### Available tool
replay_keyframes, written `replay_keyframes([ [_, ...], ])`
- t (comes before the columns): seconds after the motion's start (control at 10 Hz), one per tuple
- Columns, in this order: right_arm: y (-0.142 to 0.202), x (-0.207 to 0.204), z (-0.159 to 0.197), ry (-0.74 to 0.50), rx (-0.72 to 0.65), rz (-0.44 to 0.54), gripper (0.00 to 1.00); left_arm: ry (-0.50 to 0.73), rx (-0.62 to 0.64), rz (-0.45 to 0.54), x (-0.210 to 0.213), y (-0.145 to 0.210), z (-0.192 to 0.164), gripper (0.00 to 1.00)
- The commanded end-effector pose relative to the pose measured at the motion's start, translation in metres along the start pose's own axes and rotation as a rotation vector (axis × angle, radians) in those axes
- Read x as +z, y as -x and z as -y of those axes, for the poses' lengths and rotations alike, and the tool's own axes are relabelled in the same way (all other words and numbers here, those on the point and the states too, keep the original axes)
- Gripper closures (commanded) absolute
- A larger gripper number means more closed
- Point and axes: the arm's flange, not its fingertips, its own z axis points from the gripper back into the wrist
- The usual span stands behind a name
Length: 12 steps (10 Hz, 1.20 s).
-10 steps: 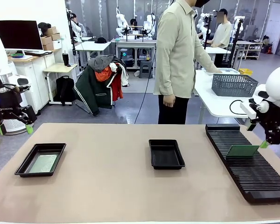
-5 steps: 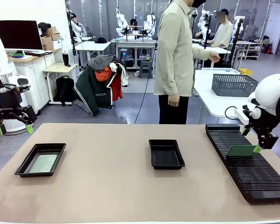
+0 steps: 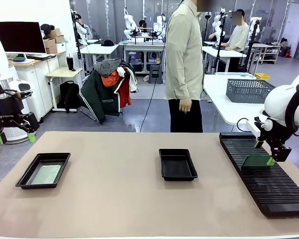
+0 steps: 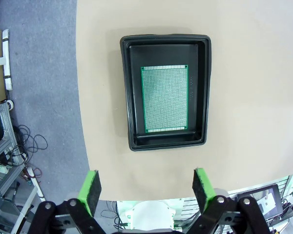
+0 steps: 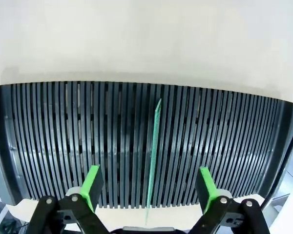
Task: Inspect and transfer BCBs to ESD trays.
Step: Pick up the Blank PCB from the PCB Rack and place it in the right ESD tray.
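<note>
Straddling the upright BCB (image 5: 154,156), the right claw (image 5: 149,187) has its jaws wide apart. The wrist view gives the board edge-on, a thin green line in a slot of the black ribbed rack (image 5: 63,136), between the pads and touching neither. The front view gives its green face instead, toward the rack's far end. The left claw (image 4: 146,187), also spread and holding nothing, hangs off the surface's (image 3: 114,199) left side. Its wrist view looks down on the flat BCB (image 4: 165,99) inside the left ESD tray (image 4: 128,97), hole grid legible; the front view renders it as a pale patch. The middle ESD tray (image 3: 162,164) sits near the centre. A person (image 3: 184,59) stands at the far side.
</note>
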Motion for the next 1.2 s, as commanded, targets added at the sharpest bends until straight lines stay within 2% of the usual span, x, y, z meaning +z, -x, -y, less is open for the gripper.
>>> replay_keyframes([
  [0.0, 0.006, -0.01, 0.009, 0.019, 0.007, 0.006, 0.0, 0.001, -0.001, 0.002, -0.001, 0.0, -0.001, 0.0],
  [1.1, 0.004, -0.019, 0.005, -0.018, 0.0, -0.022, 0.0, 0.001, -0.001, 0.002, -0.001, 0.0, -0.001, 0.0],
])
